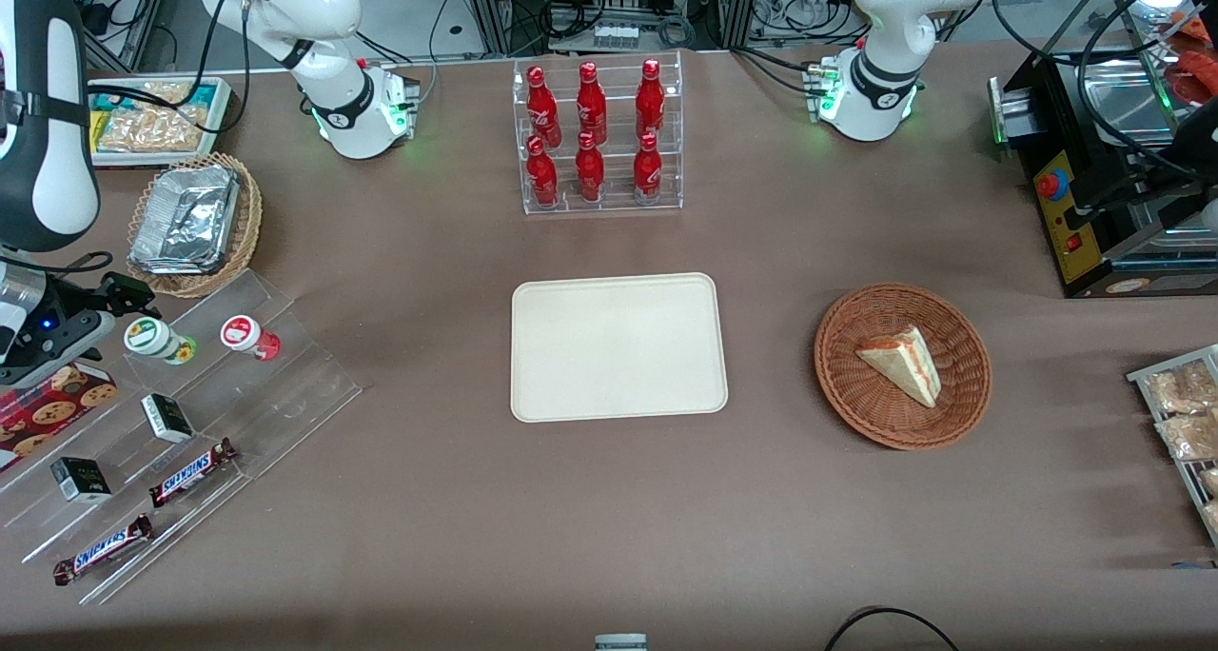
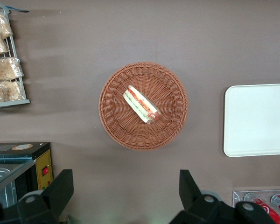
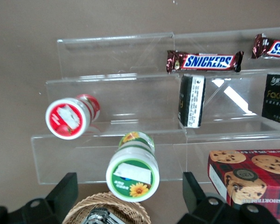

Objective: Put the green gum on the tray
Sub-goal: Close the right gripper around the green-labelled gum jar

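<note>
Front view: the green gum (image 1: 157, 340) lies on its side on the top step of a clear acrylic stand (image 1: 190, 423) at the working arm's end of the bench (image 1: 609, 518), with a red gum bottle (image 1: 249, 337) beside it on the next step. The tool (image 1: 100, 313) hovers just beside the green gum — dark fingers near its lid, not touching it as far as can be seen. Lower steps carry two small black boxes (image 1: 166, 418) and two Snickers bars (image 1: 193, 471). The tray (image 1: 618, 346) sits bare at mid-bench, well apart from the gum. A wicker basket (image 1: 837, 375) with a sandwich wedge (image 1: 902, 364) lies toward the parked arm's end; a rack of red bottles (image 1: 595, 137) stands farther from the camera than the tray.

Right wrist view: the tool (image 3: 130, 198) is spread wide, its fingers (image 3: 60, 193) either side of the green gum (image 3: 133, 168) but clear of it — nothing is held. The red gum bottle (image 3: 71, 116) lies one step away, and a cookie box (image 3: 249, 179) sits near.

Left wrist view: the tray (image 2: 257, 120) shows beside the basket (image 2: 112, 121).
</note>
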Controlling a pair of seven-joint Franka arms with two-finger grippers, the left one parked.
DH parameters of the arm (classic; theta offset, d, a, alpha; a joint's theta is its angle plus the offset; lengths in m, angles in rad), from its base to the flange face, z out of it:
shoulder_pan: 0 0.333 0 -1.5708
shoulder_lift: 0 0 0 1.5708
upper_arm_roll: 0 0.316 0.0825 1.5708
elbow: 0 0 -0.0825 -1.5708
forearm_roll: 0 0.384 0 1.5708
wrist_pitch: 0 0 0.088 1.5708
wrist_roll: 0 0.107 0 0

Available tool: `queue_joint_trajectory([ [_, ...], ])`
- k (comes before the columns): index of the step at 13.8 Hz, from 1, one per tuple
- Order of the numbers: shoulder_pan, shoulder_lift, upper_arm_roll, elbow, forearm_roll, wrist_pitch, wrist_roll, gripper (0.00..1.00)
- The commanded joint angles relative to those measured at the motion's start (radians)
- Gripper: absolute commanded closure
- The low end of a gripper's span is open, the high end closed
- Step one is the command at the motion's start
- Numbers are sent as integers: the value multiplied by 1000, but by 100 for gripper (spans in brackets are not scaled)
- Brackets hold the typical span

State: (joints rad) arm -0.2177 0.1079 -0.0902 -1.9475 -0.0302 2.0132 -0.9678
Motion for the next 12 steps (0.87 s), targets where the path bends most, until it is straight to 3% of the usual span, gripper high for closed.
queue_joint_trajectory([
  [1, -12, -19, 6, -51, -8, 53, -16, 0],
  [11, -49, -14, 6, -160, 16, 205, -66, 2],
  [12, -49, -14, 6, -160, 21, 205, -74, 31],
])
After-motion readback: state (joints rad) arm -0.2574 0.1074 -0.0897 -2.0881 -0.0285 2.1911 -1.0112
